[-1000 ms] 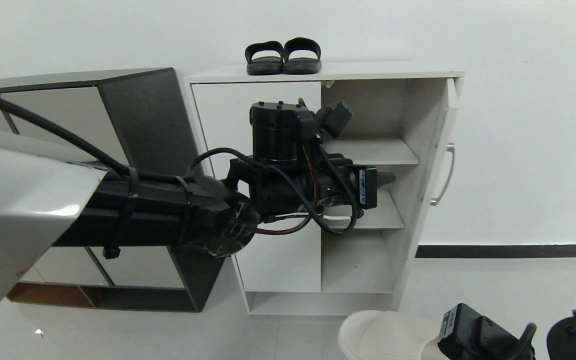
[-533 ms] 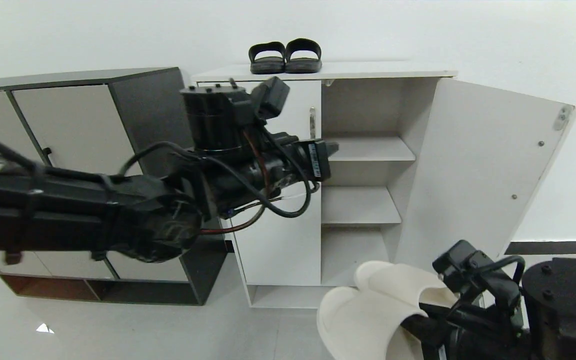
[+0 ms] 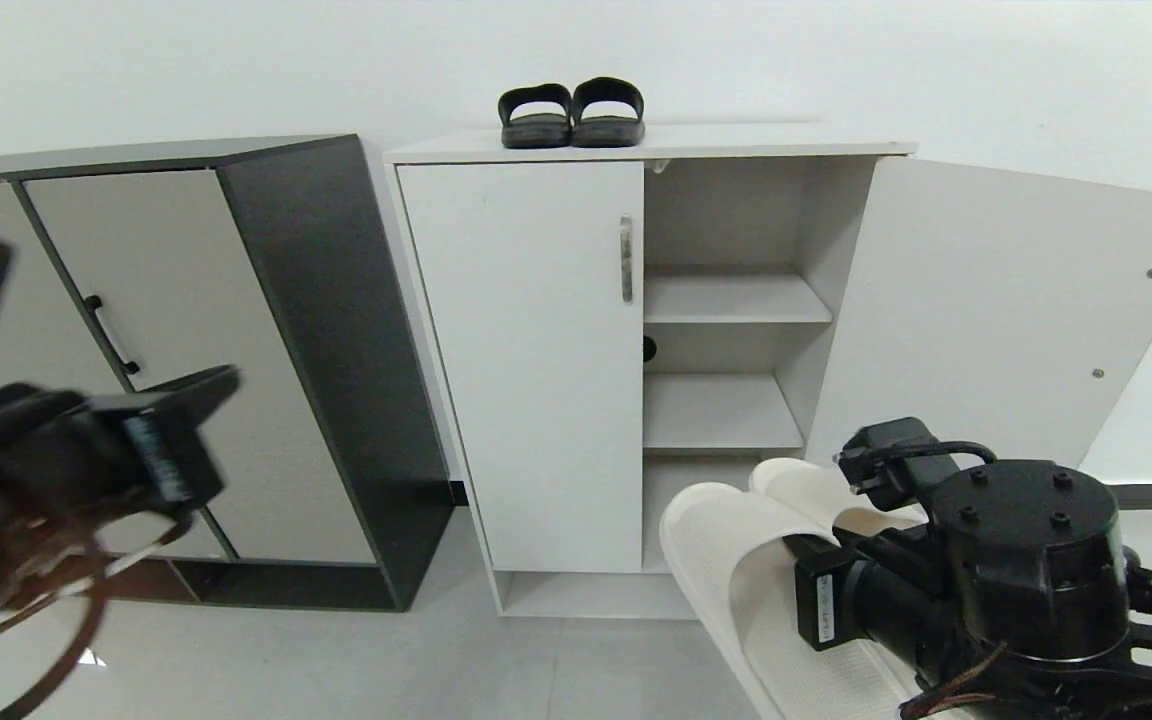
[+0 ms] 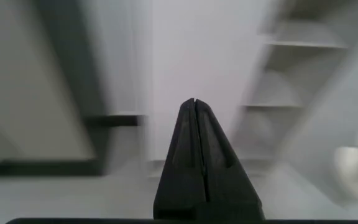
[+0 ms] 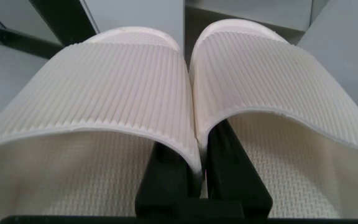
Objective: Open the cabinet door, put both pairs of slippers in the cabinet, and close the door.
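Head view, left arm [image 3: 66, 470] withdrawn, door [image 3: 986, 310] wider

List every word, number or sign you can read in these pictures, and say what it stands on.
No text can be read.
Right arm's sticker: print too small to read.
Left arm's sticker: blurred, unreadable.

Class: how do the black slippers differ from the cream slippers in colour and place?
The black rubber slippers are dark, the cream ribbed slippers pale. The black pair rests atop the white cabinet; the cream pair is gripped by the right tool, low before the open compartment. Both pairs sit side by side.
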Robot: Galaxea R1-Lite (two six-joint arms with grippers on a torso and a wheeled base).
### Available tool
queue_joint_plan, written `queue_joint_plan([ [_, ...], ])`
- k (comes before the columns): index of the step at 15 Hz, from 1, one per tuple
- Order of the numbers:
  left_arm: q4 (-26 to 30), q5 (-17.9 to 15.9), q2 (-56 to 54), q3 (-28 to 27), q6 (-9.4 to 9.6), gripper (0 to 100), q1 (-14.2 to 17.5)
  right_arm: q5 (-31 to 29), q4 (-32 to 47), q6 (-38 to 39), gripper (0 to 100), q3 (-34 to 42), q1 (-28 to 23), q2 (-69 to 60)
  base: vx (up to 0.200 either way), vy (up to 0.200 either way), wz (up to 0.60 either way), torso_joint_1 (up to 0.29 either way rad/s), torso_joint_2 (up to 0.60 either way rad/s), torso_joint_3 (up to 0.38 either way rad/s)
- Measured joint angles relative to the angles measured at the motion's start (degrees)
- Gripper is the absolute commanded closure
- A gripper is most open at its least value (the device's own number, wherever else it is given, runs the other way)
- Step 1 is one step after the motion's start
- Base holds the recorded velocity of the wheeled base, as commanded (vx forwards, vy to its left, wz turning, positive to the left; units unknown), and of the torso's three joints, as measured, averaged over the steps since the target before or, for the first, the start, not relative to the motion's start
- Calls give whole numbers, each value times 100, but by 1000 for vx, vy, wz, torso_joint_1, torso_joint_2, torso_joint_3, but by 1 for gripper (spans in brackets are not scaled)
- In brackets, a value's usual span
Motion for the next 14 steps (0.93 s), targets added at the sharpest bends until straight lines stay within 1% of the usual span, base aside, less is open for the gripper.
queue_joint_plan([
  [1,137,227,-584,389,51,100,363,6,0,-2,100,20,2,22,0,0,0,0,0,0],
  [2,296,358,-1290,831,123,100,912,6,0,-2,100,37,9,44,0,0,0,0,0,0],
  [3,457,391,-1949,1213,205,100,1399,22,4,0,100,50,13,59,0,0,0,0,0,0],
  [4,709,299,-2704,1620,306,100,1835,46,4,0,100,72,20,69,0,0,0,0,0,0],
  [5,914,148,-3394,1968,375,100,2163,48,6,6,100,94,22,77,0,0,0,0,0,0],
  [6,1164,-176,-4024,2295,372,100,2384,48,6,9,100,102,24,85,0,0,0,0,0,0],
  [7,1501,-722,-4529,2640,295,100,2612,48,-2,11,100,107,35,99,0,0,0,0,0,0],
  [8,1675,-1653,-4937,2905,222,100,2753,48,2,11,100,107,33,119,0,0,0,0,0,0],
  [9,1846,-2286,-5243,3109,218,100,2751,37,2,11,100,111,22,133,0,0,0,0,0,0],
  [10,1916,-2484,-5480,3227,288,100,2744,28,-2,11,100,111,33,140,0,0,0,0,0,0],
  [11,2026,-2220,-5663,3302,435,100,2733,28,2,11,100,116,40,141,0,0,0,0,0,0],
  [12,2163,-1883,-5799,3357,683,100,2725,24,-5,9,100,118,35,140,0,0,0,0,0,0],
  [13,2176,-1919,-5880,3376,762,100,2725,24,-2,0,100,138,33,140,0,0,0,0,0,0],
  [14,2196,-2304,-5943,3395,790,100,2722,22,-33,-2,100,138,29,138,0,0,0,0,0,0],
])
